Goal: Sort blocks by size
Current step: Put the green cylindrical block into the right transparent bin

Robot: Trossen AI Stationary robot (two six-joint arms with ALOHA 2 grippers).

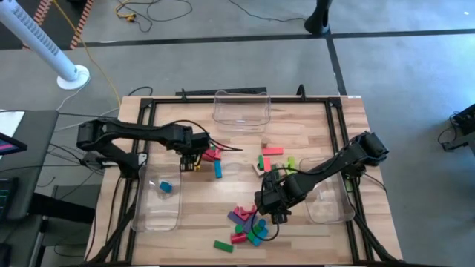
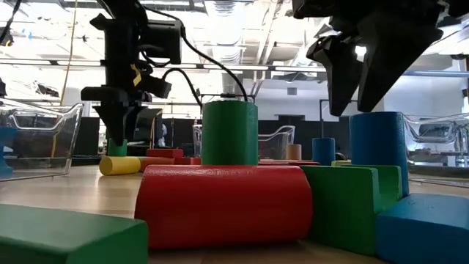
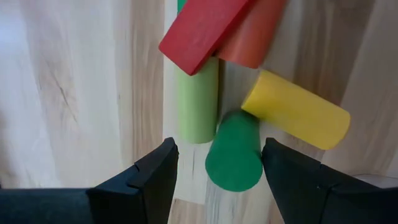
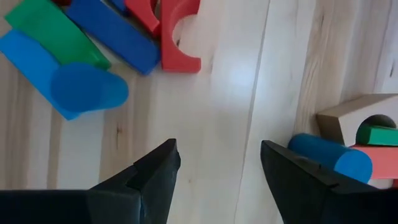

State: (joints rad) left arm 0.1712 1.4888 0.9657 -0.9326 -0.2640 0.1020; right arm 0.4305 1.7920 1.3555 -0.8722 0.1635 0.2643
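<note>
1. Nearest the front table edge, a heap of blocks point(image 1: 245, 222) lies unsorted, with a lone green bar point(image 1: 223, 245) just in front of it. By the look of it, sorting has barely begun.
2. The right gripper point(image 4: 217, 168) hangs just behind that heap, over bare wood, fingers spread apart, holding nothing and touching nothing.
3. Left of the heap, the left clear bin point(image 1: 159, 219) holds a single blue block point(image 1: 165, 187). The right clear bin point(image 1: 330, 211), on the heap's other side, looks empty, though the arm partly covers it.
4. Beyond the heap, the left gripper point(image 3: 217, 165) has its fingers apart around an upright green cylinder point(image 3: 234, 158), not clamped. The cylinder stands beside a yellow cylinder point(image 3: 298, 115).
5. Farthest from the heap, the back clear bin point(image 1: 241, 110) looks empty.
</note>
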